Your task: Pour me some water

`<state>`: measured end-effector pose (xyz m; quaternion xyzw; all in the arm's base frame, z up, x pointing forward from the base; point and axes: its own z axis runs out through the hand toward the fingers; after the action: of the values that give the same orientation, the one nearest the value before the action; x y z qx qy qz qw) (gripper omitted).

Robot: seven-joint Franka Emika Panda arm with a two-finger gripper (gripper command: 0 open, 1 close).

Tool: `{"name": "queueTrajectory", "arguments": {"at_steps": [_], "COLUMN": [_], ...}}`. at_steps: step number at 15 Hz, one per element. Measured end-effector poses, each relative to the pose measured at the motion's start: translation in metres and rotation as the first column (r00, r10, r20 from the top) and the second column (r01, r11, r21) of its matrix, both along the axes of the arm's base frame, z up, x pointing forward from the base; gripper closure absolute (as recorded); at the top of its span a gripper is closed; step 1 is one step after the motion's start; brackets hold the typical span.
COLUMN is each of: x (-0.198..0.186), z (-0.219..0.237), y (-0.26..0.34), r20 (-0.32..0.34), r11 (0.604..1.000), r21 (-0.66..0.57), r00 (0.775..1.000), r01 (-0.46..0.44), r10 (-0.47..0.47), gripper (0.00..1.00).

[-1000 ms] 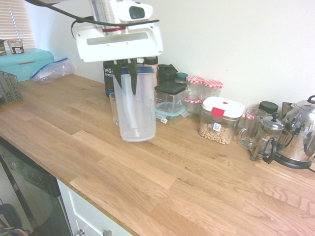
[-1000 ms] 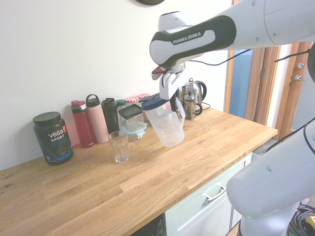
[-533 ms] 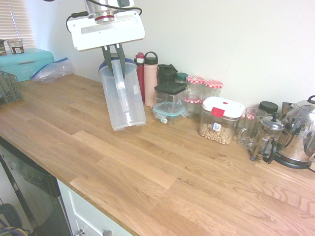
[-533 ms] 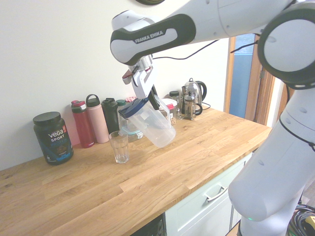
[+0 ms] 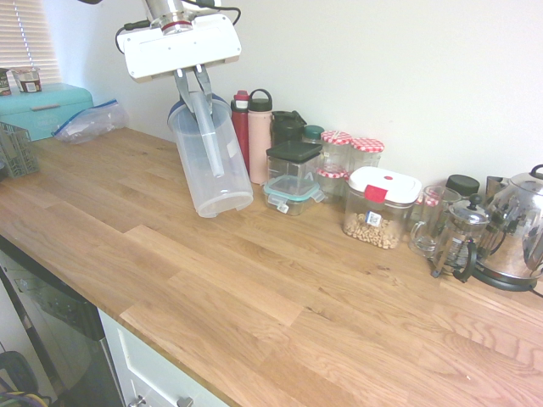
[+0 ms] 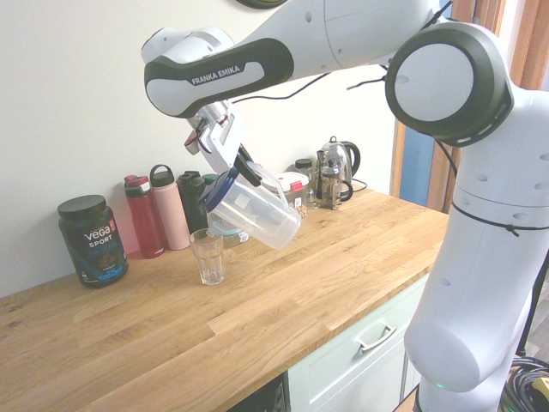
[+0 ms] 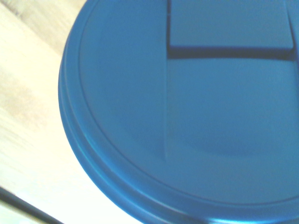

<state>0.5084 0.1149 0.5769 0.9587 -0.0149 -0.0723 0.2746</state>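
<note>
Gripper (image 6: 250, 174): fingers closed on the pitcher's handle
Pitcher (image 6: 256, 211): hangs tilted beneath the gripper, above the counter (image 6: 232, 326)
Lid (image 7: 187, 116): blue, on the pitcher's top, just beside the fingers
Glass (image 6: 208, 257): upright on the counter, below the gripper

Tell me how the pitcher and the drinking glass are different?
The pitcher is much bigger; the glass is small. The pitcher has a blue lid and a handle, while the glass has neither. The pitcher is tipped, its handle held by the gripper, but the glass stands upright on the counter. Both are see-through.
</note>
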Motion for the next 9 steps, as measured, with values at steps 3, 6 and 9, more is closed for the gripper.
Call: {"name": "queueTrajectory", "arguments": {"at_steps": [3,6,9], "x": [0.006,0.01,0.017], "z": [-0.01,-0.014,-0.024], "y": [0.009,0.015,0.02], "r20": [-0.039,-0.081,-0.12], "r11": [0.999,0.997,0.996], "r21": [-0.047,-0.078,-0.082], "r00": [0.999,0.997,0.993], "r01": [-0.013,-0.02,-0.025], "r10": [0.011,0.014,0.015], "gripper": [1.0,1.0,1.0]}}
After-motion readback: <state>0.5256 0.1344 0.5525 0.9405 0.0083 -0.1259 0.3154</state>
